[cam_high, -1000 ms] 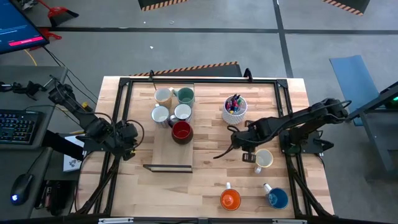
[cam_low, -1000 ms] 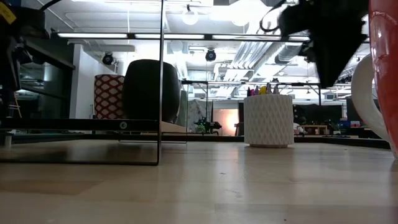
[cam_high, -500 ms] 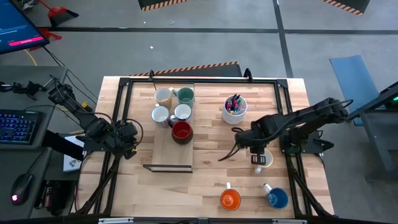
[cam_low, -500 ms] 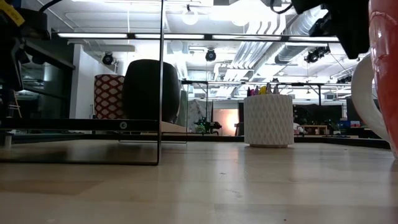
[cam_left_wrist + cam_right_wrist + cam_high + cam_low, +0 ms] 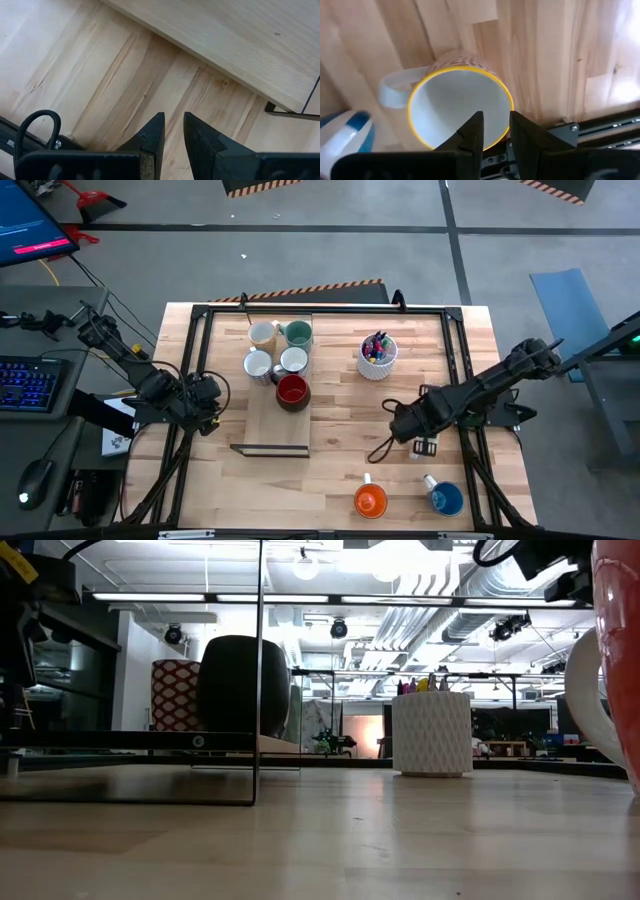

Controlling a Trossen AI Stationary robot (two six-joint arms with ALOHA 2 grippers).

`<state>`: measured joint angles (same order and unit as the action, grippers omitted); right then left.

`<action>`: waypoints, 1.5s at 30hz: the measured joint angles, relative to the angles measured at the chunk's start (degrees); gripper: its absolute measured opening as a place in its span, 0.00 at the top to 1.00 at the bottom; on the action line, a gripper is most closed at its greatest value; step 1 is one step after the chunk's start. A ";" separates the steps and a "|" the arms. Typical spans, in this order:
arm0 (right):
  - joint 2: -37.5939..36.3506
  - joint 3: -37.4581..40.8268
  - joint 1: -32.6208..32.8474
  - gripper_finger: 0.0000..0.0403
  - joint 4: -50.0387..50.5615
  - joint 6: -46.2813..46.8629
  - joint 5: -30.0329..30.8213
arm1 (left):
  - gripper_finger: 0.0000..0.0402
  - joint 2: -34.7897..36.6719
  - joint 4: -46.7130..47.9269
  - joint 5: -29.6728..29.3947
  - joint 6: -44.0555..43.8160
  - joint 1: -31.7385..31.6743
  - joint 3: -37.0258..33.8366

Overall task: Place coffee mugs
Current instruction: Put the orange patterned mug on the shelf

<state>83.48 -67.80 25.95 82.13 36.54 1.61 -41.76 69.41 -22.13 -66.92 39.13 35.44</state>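
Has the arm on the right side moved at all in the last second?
Yes. In the high view the right gripper has swung away from the white cup of pens, toward the near edge, and now hangs over the yellow-rimmed mug.

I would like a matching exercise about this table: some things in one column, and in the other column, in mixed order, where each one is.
Things:
1. dark red mug
2. orange mug
3. white cup of pens
4. left gripper

Places:
A. near the table's front edge, beside the blue mug
B. at the table's left edge, over bare wood
C. on the wooden tray, nearest of the grouped mugs to the front
D. alone, right of the tray, toward the back

Pairs: 1-C, 2-A, 3-D, 4-B
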 joint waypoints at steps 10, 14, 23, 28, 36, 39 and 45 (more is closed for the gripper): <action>0.00 5.57 1.93 0.82 -2.44 4.62 3.97 | 0.84 0.00 0.00 0.04 0.04 0.00 0.00; -0.02 8.67 1.93 0.82 -4.36 4.60 4.23 | 0.84 -0.02 0.00 0.07 0.04 0.00 0.00; 0.00 15.87 1.91 0.82 -12.81 4.60 3.73 | 0.84 0.00 -0.04 0.07 0.04 0.00 0.00; -0.01 16.55 1.85 0.86 -12.91 4.61 5.80 | 0.84 -0.02 -0.04 0.07 0.02 0.00 0.00; -0.31 15.63 1.85 0.98 -15.65 2.57 6.34 | 0.84 0.00 -0.04 0.07 -0.35 0.00 0.00; 0.21 12.96 1.64 0.99 -17.81 2.00 10.37 | 0.84 -0.02 -0.07 0.07 -0.35 0.02 0.00; 0.11 4.79 -0.93 1.00 -19.41 -3.51 24.31 | 0.84 -0.02 -0.07 0.07 -0.37 0.02 0.01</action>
<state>83.59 -63.01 25.01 62.72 33.04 25.93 -41.78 69.34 -22.06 -67.29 39.16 35.45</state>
